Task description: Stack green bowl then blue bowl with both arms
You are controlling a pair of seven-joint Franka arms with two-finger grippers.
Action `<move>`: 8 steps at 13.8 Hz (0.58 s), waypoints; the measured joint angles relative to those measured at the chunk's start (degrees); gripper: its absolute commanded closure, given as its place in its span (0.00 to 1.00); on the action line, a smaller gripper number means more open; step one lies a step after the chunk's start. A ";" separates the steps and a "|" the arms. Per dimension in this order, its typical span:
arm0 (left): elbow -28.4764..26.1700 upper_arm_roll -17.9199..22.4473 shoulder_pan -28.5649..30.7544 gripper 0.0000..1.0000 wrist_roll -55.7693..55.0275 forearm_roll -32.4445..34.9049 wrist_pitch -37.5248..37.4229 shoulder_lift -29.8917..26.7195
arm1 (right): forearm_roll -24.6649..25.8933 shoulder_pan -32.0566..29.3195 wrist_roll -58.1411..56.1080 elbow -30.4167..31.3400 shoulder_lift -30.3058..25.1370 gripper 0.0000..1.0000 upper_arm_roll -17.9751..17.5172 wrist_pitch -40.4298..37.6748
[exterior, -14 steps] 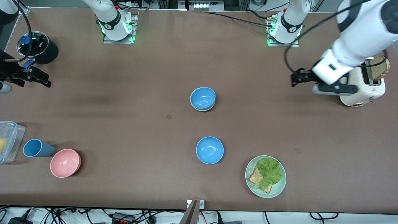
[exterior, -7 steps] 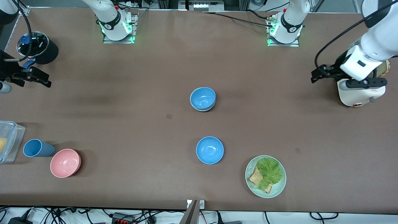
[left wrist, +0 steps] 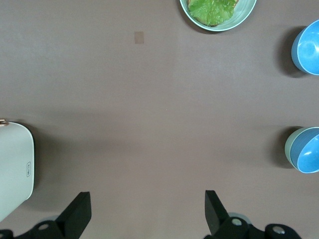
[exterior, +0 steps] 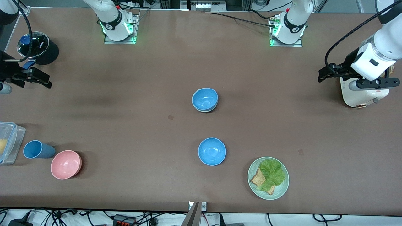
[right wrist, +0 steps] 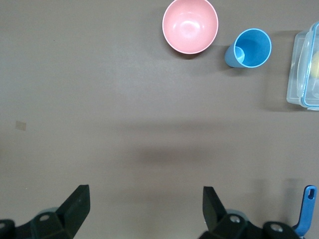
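Over at the left arm's end of the table, the left gripper has swung away from mid-table and now hangs just beside the cream-white toaster, where a second ago it was reaching farther out over the brown tabletop. That pull-back reads to me like a job finished: mid-table, a small glossy sky-blue bowl sits nested inside the pale mint-green bowl, whose rim just peeks out underneath. So the stack looks made, and neither bowl has budged. A second plain sky-blue bowl sits alone, nearer the front camera, with the flat green plate of lettuce and bread beside it.

Now the fingers: the left fingers stand spread wide, nothing between them, touching nothing. The right gripper waits at its own end, over the table near the black pot, its fingers also wide apart and empty.
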State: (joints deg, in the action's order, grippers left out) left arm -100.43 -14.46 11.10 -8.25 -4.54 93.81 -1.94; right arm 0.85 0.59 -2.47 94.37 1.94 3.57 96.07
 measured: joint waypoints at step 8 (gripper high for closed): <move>0.65 0.01 -0.01 0.00 0.00 0.00 -0.31 1.31 | 0.00 0.00 -0.01 0.00 0.00 0.00 0.00 0.00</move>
State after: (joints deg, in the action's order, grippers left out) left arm -99.78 -14.46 11.08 -8.25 -4.54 93.50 -0.63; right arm 0.85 0.58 -2.48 94.37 1.94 3.57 96.08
